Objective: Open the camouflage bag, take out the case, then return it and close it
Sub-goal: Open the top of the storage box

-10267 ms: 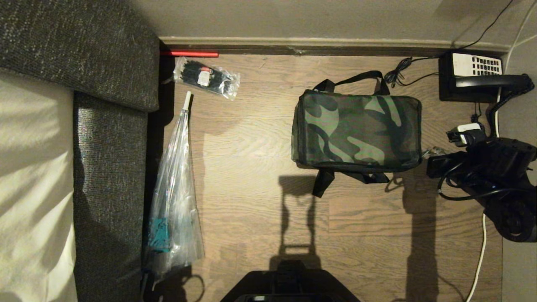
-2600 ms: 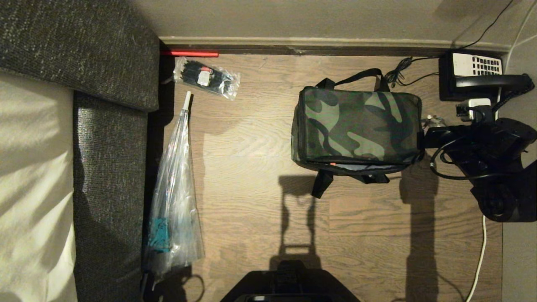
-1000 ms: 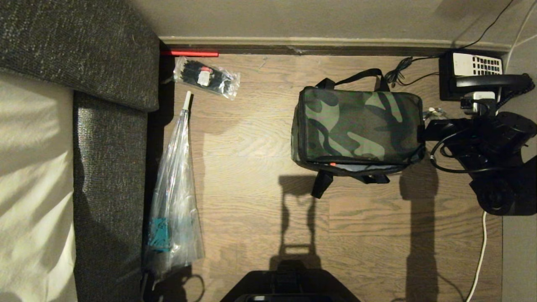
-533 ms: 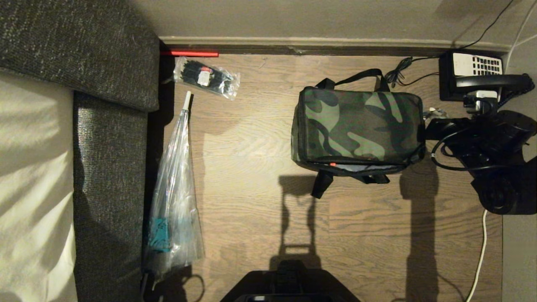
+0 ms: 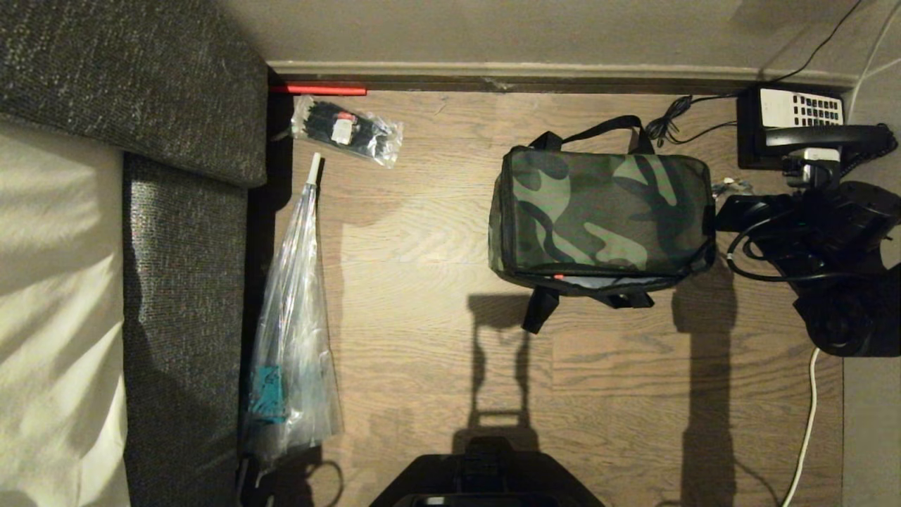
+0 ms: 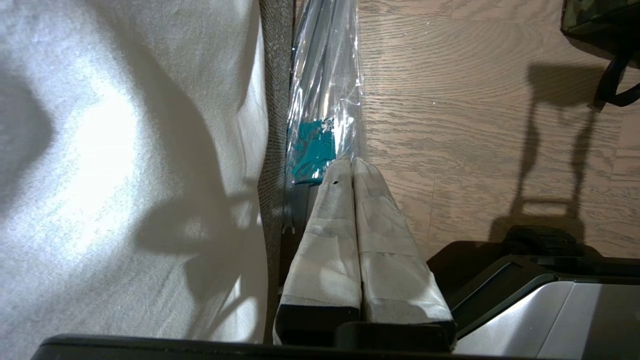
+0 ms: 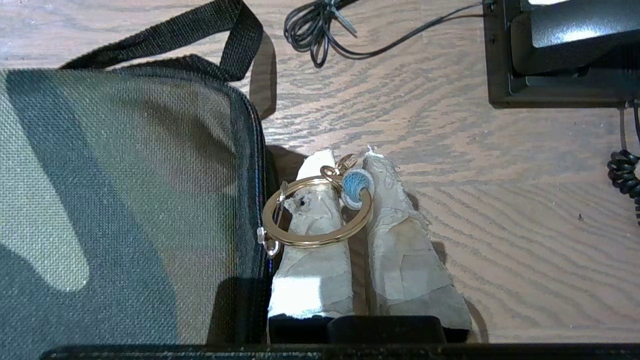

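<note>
Your right gripper [image 7: 345,165], beside the bag's [image 5: 602,215] right end near the floor's far right corner, pinches the zip-pull ring [image 7: 317,210]; your left gripper [image 6: 351,162] is closed, empty.

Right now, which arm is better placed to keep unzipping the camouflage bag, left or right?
Right. The right gripper is shut on the zip pull ring at the end of the camouflage bag nearest the telephone. The left gripper is shut and parked by the bagged umbrella, far from the bag.
</note>
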Motion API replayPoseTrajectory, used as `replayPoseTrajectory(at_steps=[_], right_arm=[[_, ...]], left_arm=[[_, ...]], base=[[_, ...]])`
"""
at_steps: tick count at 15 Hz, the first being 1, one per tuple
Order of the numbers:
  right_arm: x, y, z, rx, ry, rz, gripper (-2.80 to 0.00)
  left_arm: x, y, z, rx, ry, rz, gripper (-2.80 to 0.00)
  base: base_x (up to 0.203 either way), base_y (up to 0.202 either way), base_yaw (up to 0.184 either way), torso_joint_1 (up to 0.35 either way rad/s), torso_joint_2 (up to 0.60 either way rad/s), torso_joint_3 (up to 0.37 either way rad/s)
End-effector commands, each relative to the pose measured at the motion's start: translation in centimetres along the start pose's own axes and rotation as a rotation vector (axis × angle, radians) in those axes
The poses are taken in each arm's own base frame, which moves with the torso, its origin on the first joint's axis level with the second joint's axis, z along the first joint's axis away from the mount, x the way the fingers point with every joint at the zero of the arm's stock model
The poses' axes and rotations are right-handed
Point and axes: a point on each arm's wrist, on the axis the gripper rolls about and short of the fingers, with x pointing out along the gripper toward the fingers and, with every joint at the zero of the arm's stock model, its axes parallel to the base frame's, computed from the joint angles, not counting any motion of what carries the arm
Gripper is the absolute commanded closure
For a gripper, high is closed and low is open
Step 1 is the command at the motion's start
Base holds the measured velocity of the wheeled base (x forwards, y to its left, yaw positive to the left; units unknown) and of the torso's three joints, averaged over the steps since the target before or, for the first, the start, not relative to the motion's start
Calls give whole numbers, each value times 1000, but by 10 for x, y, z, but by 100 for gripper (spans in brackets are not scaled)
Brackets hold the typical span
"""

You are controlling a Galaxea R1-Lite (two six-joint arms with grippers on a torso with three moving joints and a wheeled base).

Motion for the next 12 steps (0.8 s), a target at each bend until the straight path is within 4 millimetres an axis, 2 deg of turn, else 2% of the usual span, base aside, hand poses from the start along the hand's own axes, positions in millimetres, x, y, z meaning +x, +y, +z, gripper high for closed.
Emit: replayPoseTrajectory(at_steps=[1,12], right_arm=[[0,0,3,0,-14,0,0],[1,0,7,28,-28,2,0]], left_arm=[[0,0,0,0,2,0,0],[0,0,0,0,2,0,0]], base=[[0,0,0,0,0,0],[0,0,0,0,0,0]])
